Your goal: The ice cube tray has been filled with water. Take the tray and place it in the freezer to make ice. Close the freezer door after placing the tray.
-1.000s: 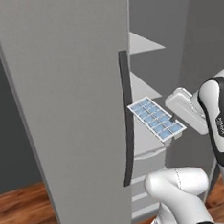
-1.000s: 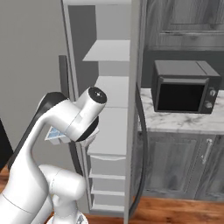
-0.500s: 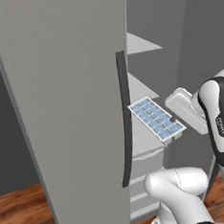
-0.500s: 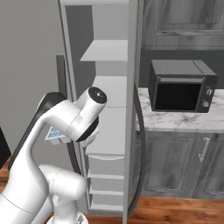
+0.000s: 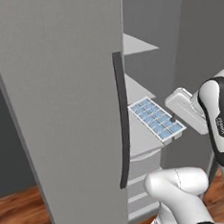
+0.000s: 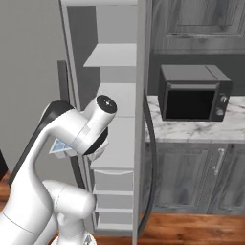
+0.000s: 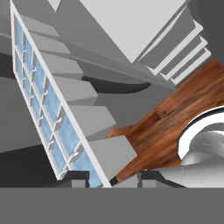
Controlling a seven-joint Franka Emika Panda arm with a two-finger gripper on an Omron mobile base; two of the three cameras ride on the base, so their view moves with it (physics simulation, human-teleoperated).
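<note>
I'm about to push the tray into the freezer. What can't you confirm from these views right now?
- Tool's grip on the white rectangular ice cube tray with pale blue cells: in the left base view the hand covers the tray's near end; in the hand view the grey band cuts the fingertips.
- Tray in the right base view: mostly behind the white arm.
- Shelf beneath the tray inside the tall light grey freezer: contact cannot be told.

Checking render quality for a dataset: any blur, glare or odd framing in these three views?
Left base view: sharp, flat lighting, ice cube tray crisp, no glare. Right base view: soft, microwave door dark, unreflective. Hand view: rolled, tray slants, wooden floor blurred.
</note>
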